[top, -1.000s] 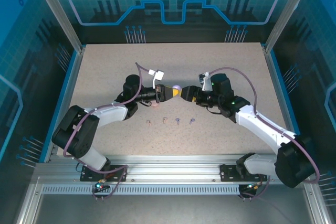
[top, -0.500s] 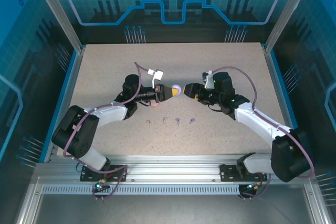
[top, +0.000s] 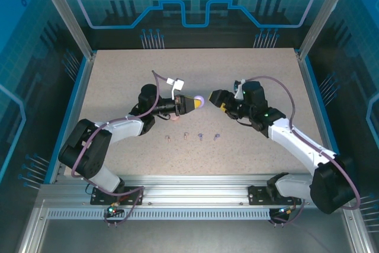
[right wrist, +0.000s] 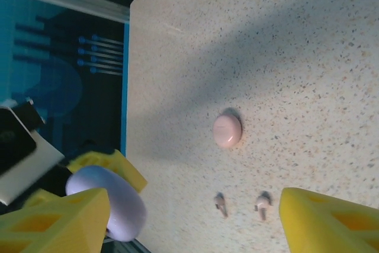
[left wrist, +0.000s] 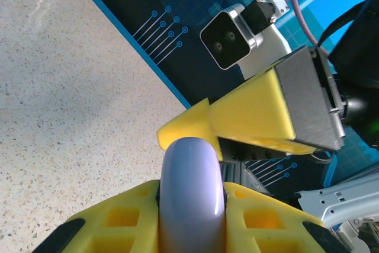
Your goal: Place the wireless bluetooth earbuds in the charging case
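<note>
My left gripper (top: 193,103) is shut on a round purple charging case (top: 200,101), held above the table. In the left wrist view the case (left wrist: 192,194) sits edge-on between the yellow fingers (left wrist: 118,223). My right gripper (top: 217,96) stands open just right of the case, apart from it. One of its yellow fingers (left wrist: 254,117) shows behind the case in the left wrist view. Two pale pink earbuds (top: 167,138) (top: 185,135) and two purple earbuds (top: 201,137) (top: 216,137) lie in a row on the table. The pink pair (right wrist: 220,204) (right wrist: 261,204) also shows between my right gripper's (right wrist: 192,208) fingers.
A pink round case (right wrist: 227,130) lies shut on the table below my left gripper, partly hidden from above (top: 176,117). The speckled table (top: 118,81) has free room at the back and sides. Blue walls (top: 71,93) border it.
My right gripper has drawn back to the right from the purple case, and its jaws stand a little wider. The left gripper has kept its hold, nearly still.
</note>
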`<state>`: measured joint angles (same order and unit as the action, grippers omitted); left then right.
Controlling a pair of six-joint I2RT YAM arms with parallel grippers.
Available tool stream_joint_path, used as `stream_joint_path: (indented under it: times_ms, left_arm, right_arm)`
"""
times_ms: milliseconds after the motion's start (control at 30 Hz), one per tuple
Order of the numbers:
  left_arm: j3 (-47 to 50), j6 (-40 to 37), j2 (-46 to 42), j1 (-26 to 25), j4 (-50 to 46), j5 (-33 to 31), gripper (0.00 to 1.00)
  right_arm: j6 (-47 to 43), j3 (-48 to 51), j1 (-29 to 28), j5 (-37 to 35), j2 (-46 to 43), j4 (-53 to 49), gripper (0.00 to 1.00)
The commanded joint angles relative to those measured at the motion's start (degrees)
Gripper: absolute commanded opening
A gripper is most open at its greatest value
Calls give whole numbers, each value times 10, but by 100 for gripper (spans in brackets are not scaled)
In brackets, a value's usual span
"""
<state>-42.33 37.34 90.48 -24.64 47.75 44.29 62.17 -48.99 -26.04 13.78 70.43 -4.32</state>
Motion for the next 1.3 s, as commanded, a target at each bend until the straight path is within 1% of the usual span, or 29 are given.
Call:
stream_joint_path:
  times_ms: [0,67,133,367,533,767,933,1167,1267]
  left_arm:
    - [10,-6,-8,-2,34,-13,0]
    - [11,-8,-9,-2,37,-22,0]
    - [15,-9,-10,-2,43,-31,0]
    - [22,-20,-17,-2,47,-52,0]
    - [28,-24,-23,-2,50,-59,0]
    - [30,-24,-20,-2,57,-59,0]
    - [31,-24,-18,-2,61,-64,0]
    - [34,-26,-17,-2,65,-71,0]
    - [35,-25,-15,-3,68,-72,0]
  right_arm:
    - [89,-53,-33,-65,14,-35,79]
    - [123,-73,-49,-79,35,-44,79]
    - [148,-87,-64,-85,60,-29,80]
    - [176,-140,-94,-97,121,-36,76]
    - [186,-146,-103,-111,131,-28,69]
    - [195,-153,-108,-112,144,-18,58]
    - [199,-154,-111,-109,148,-11,51]
    - [209,-154,-116,-101,157,1,51]
    - [210,-158,-117,-98,161,3,56]
